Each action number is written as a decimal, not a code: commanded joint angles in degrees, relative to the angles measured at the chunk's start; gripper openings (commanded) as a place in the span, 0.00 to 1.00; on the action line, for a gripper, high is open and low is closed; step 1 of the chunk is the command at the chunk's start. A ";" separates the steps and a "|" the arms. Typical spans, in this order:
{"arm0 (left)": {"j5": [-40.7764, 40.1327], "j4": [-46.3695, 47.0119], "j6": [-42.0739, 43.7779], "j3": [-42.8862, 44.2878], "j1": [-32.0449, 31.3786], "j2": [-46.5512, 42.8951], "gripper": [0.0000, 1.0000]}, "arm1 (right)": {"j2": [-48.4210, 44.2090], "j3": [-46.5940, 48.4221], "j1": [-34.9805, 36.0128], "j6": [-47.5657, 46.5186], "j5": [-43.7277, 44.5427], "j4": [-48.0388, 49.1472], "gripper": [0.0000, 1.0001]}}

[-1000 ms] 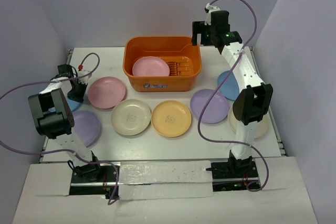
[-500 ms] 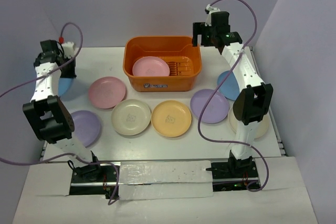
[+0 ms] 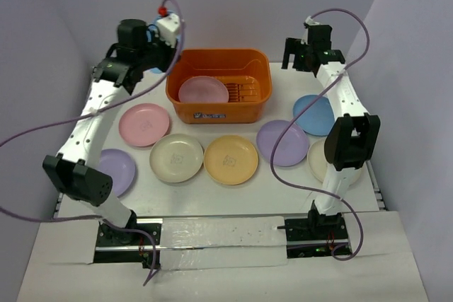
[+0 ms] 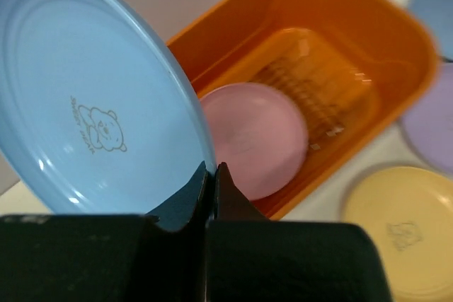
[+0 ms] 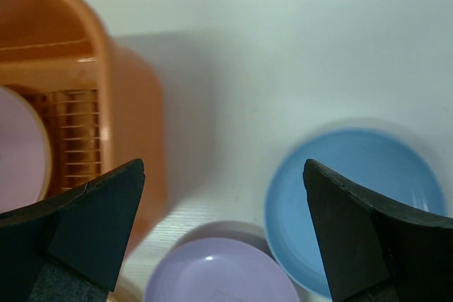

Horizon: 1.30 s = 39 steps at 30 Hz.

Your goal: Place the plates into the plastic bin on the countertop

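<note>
My left gripper (image 4: 211,167) is shut on the rim of a light blue plate (image 4: 92,104), held tilted above the left rear corner of the orange plastic bin (image 4: 368,47). A pink plate (image 4: 258,136) lies in the bin (image 3: 212,113). In the top view the left gripper (image 3: 159,53) hovers by that corner. My right gripper (image 5: 223,167) is open and empty over the countertop (image 5: 283,47), right of the bin, above a blue plate (image 5: 361,203) and a lavender plate (image 5: 219,270).
On the countertop lie a pink plate (image 3: 144,124), cream plate (image 3: 177,158), yellow-orange plate (image 3: 231,159), lavender plate (image 3: 283,143), blue plate (image 3: 313,114), a lavender one at the left (image 3: 117,171) and a cream one (image 3: 322,164) partly under the right arm.
The left gripper closed on the light blue plate at the table's left, lifted it and swung it to the bin's left rear corner. The right gripper moved right, away from the bin.
</note>
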 commanded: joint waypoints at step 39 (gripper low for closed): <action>-18.00 -4.48 -1.85 21.53 -15.20 31.00 0.95 | -8.74 -14.70 -20.12 1.97 3.38 -1.40 1.00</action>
